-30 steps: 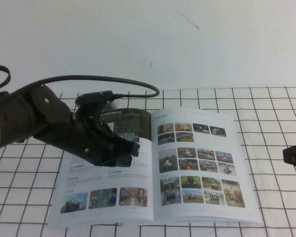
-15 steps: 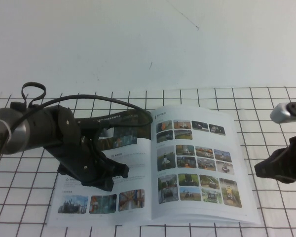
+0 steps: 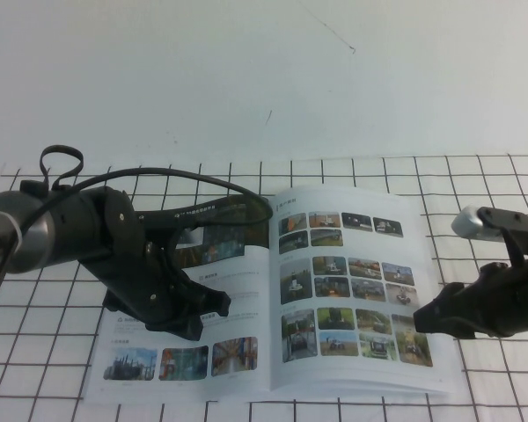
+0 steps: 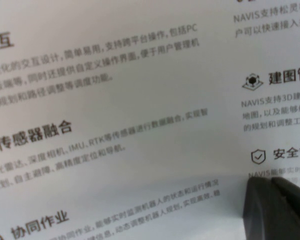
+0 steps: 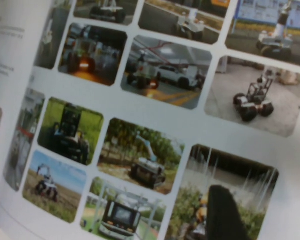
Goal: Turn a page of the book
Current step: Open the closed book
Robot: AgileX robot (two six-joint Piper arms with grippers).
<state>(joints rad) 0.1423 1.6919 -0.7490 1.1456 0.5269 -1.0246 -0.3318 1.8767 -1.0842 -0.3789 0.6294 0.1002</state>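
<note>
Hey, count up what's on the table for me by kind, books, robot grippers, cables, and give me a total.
Books: 1, the open book on the grid table.
Grippers: 2, left gripper on the text page, right gripper at the photo page edge.
Cables: 1, black cable.
Total: 4.

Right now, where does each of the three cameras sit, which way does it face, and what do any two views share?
High view: raised on the robot's side, angled down at the open book on the gridded table; the left pincer rests on the text page, and the right pincer reaches the photo page.
Left wrist view: close over printed text; a dark fingertip shows.
Right wrist view: close over photo rows; a dark fingertip shows.
Shared: the high and right wrist views both show the photo page.
</note>
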